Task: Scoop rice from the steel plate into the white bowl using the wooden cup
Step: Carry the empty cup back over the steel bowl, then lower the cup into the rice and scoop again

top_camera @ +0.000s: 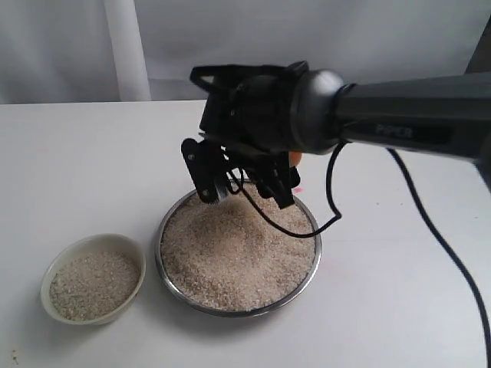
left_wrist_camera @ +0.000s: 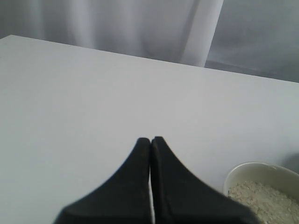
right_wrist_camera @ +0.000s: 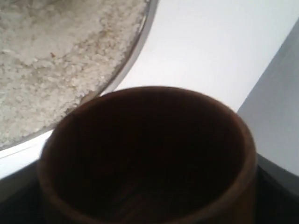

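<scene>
On the tabletop, the plate of rice sits centre, the bowl near left. The right end effector, jaws wide, grips the empty cup over the plate's far rim; a steep dig could scatter grains.

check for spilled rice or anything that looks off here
Nothing stands out. The rice sits inside the steel plate and the white bowl, with no stray grains visible on the table around them. Both vessels stand level, and the wooden cup looks intact.
</scene>
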